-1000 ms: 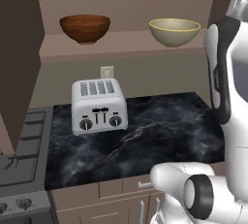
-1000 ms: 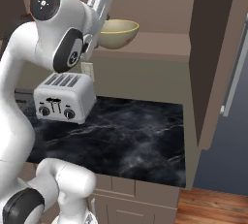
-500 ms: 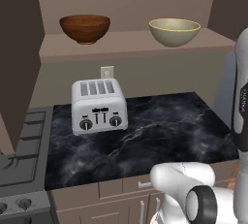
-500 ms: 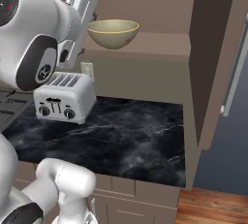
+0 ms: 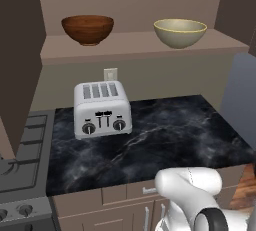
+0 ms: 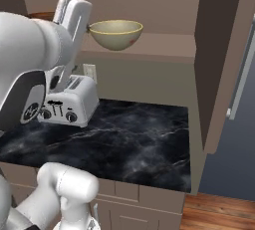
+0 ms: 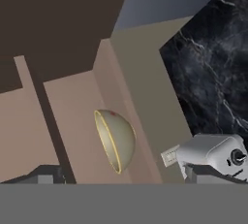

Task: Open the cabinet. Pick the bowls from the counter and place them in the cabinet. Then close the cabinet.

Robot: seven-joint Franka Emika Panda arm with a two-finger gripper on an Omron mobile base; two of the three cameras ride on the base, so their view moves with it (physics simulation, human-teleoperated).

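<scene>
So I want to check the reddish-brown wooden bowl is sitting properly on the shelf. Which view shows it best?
The left base view: the wooden bowl stands upright and whole on the cabinet shelf, left of the cream bowl. In the right base view the arm hides all but a sliver of rim. The hand view gives nothing usable of it.

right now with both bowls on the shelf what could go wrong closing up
The arm is bulky but now well clear of the cream bowl; swinging toward a door could knock it off the shelf. The right door stands wide open beside the counter, so the reach for it may be awkward.
</scene>
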